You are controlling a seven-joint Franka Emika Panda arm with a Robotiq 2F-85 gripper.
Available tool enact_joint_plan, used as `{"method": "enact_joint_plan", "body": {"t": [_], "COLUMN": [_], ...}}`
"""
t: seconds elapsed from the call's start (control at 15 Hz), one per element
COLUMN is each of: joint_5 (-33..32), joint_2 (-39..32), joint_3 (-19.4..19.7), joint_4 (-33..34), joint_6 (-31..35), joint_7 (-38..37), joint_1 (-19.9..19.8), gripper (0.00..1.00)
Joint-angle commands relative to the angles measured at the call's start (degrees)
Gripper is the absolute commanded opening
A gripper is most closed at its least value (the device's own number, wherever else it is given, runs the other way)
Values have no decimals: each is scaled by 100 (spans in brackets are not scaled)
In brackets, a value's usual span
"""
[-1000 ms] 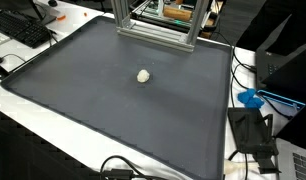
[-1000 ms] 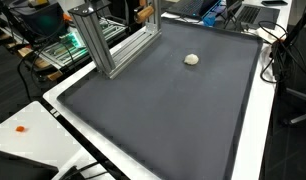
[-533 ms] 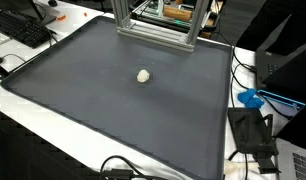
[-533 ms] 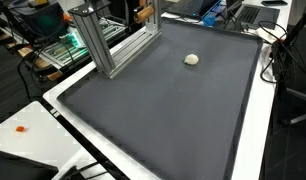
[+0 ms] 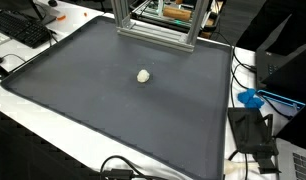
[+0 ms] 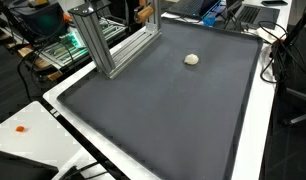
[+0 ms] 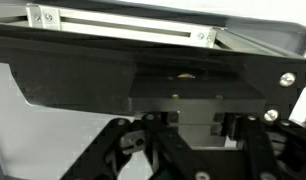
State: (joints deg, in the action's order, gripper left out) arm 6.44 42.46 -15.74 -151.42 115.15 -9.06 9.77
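Ball (image 5: 143,75) well apart fr jaws

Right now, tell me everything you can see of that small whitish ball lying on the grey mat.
The whitish ball is a small, roundish, off-white lump with a matte look. It is too small to tell its material or any markings. It lies loose on the dark grey mat, roughly mid-mat and somewhat toward the aluminium frame at the mat's far edge, clearly apart from it. Only the mat touches it, and both exterior views show it standing alone.
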Motion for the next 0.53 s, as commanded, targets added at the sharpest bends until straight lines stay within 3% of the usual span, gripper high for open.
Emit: {"method": "enact_joint_plan", "body": {"t": [0.0, 0.47], "joint_5": [-182, -132], "joint_2": [-16, -304], "joint_3": [-85, 146], "joint_4": [-42, 340], "joint_6": [-33, 10], "joint_7": [-149, -82], "joint_1": [71, -64], "gripper": [34, 34]}}
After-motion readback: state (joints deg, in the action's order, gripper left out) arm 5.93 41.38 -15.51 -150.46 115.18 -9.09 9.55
